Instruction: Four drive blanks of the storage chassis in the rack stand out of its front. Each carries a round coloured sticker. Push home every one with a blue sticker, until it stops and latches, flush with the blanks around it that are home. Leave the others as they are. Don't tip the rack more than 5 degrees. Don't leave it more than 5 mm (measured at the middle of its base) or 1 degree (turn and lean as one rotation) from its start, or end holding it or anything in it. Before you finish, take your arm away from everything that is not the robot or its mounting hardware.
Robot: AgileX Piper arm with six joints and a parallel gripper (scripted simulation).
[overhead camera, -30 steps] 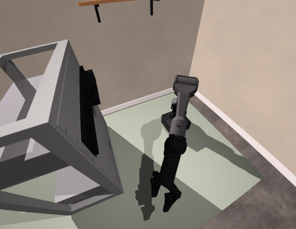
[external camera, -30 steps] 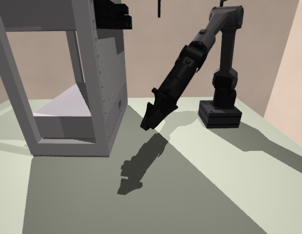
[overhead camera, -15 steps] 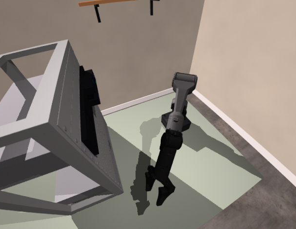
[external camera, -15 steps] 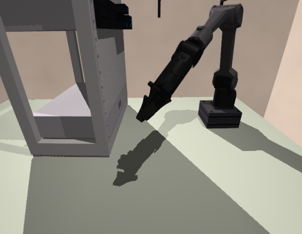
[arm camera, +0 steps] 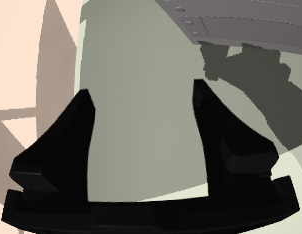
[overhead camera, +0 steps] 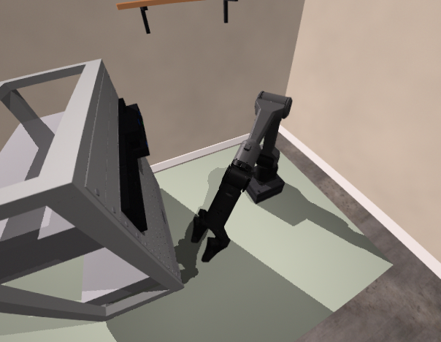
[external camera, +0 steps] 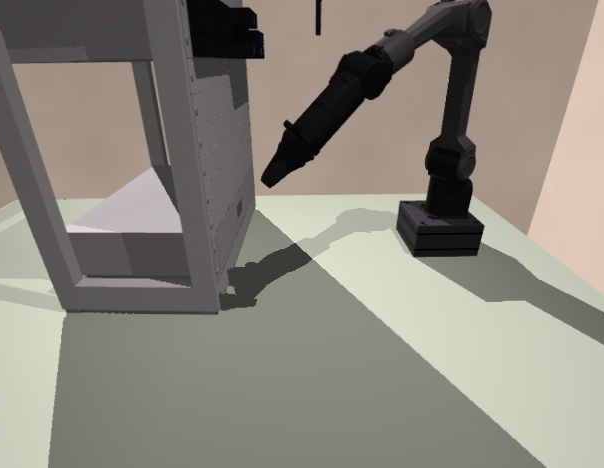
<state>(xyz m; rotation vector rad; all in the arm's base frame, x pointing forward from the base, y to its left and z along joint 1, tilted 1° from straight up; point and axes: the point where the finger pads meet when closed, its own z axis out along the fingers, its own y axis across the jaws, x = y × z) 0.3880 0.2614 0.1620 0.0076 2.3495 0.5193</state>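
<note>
The grey rack (overhead camera: 85, 110) (external camera: 173, 125) stands at the left on the green mat (overhead camera: 287, 239) (external camera: 342, 377). The black storage chassis (overhead camera: 129, 183) (external camera: 211, 25) sits high in the rack's front. A few black blanks (overhead camera: 138, 132) (external camera: 242, 37) stand out of the chassis near its top. A blue sticker (external camera: 255, 20) shows on the end of one blank, and the other stickers are too small to tell. My gripper (overhead camera: 201, 248) (external camera: 269, 178) (arm camera: 141, 94) is open and empty. It hangs low, just in front of the rack's grey lower panels (arm camera: 249, 1) and well below the chassis, touching nothing.
The arm's base (overhead camera: 266, 187) (external camera: 441, 234) stands at the mat's back right. Walls close the back and right sides. A wooden wall shelf (overhead camera: 158, 4) hangs high on the back wall. Dark floor borders the mat on the right.
</note>
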